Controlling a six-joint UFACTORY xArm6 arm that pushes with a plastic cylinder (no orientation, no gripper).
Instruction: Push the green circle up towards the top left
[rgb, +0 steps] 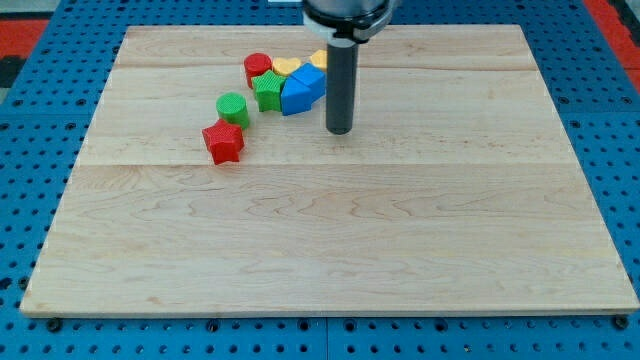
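Note:
The green circle (233, 107) lies on the wooden board (330, 230), left of centre in the upper part. A red star (223, 141) sits just below it, touching or nearly touching. Up and to the right is a tight cluster: a red circle (258, 68), a green star (268, 90), a yellow block (287, 66), two blue blocks (303, 89) and another yellow block (319, 59) partly hidden behind the rod. My tip (340, 131) rests on the board right of the blue blocks, well to the right of the green circle.
The board lies on a blue pegboard surface (40, 120). The arm's dark body (345, 15) hangs over the board's top edge.

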